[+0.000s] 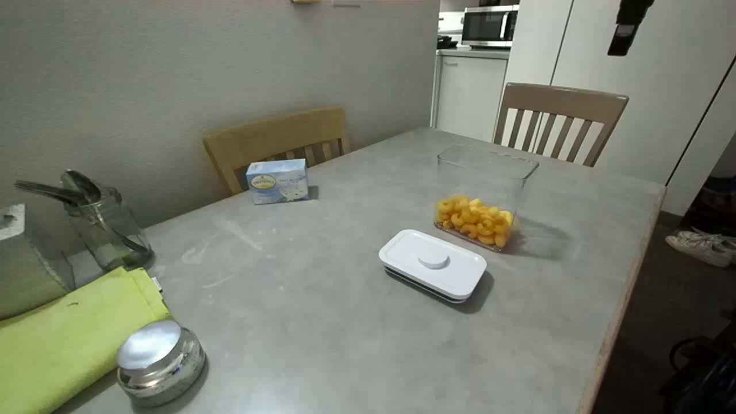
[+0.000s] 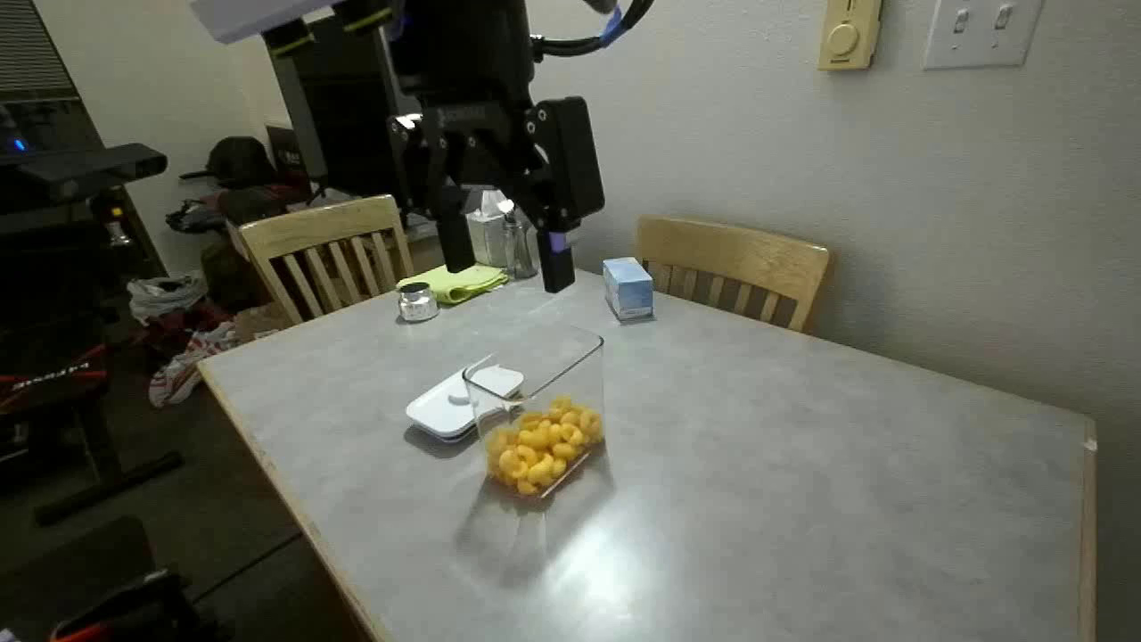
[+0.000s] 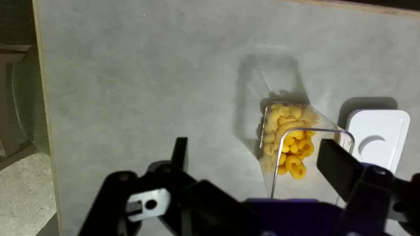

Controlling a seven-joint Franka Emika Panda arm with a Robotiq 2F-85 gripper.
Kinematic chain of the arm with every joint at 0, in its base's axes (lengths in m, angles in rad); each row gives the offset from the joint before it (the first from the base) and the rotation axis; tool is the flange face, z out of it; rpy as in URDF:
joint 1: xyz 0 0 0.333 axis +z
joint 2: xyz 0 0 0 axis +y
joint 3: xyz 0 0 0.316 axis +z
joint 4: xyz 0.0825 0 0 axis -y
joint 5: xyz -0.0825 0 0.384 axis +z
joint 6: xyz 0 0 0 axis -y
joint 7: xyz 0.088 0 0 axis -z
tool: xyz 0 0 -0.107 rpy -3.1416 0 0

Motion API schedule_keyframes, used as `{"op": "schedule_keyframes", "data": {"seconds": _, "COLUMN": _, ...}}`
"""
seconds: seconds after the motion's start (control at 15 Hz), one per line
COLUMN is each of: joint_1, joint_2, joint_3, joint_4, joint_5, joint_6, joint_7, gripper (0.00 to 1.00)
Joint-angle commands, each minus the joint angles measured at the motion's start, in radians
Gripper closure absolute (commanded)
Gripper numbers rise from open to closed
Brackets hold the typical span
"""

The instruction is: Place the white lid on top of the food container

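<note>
White plastic lid (image 1: 431,273), low round knob (image 1: 433,259) uppermost, flat on the grey counter (image 1: 287,310) near the clear rectangular container (image 1: 483,178), at its seven o'clock in an exterior view. The claw (image 2: 508,272), at the container's twelve o'clock in an exterior view, hangs with fingers (image 2: 558,267) spread and nothing between them. From where I stand, pick-up seems yet to come. Likely faults: a descending finger may clip the container's tall rim, the lid lying so close; the knob may slip out if pinched too high; a lid lowered askew may catch a corner, tipping the container and its yellow macaroni-shaped pieces (image 1: 474,221).
</note>
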Motion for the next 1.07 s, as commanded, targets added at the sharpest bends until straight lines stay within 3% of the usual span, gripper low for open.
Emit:
{"op": "schedule_keyframes", "data": {"seconds": 0.0, "joint_1": -0.020, "joint_2": 0.001, "joint_3": 0.019, "joint_4": 0.001, "joint_5": 0.005, "joint_6": -0.002, "joint_7": -0.004, "gripper": 0.00}}
{"op": "schedule_keyframes", "data": {"seconds": 0.6, "joint_1": 0.013, "joint_2": 0.082, "joint_3": 0.084, "joint_4": 0.005, "joint_5": 0.027, "joint_6": 0.061, "joint_7": 0.010, "gripper": 0.00}}
{"op": "schedule_keyframes", "data": {"seconds": 1.0, "joint_1": 0.038, "joint_2": 0.224, "joint_3": 0.149, "joint_4": 0.039, "joint_5": 0.038, "joint_6": 0.195, "joint_7": 0.036, "gripper": 0.00}}
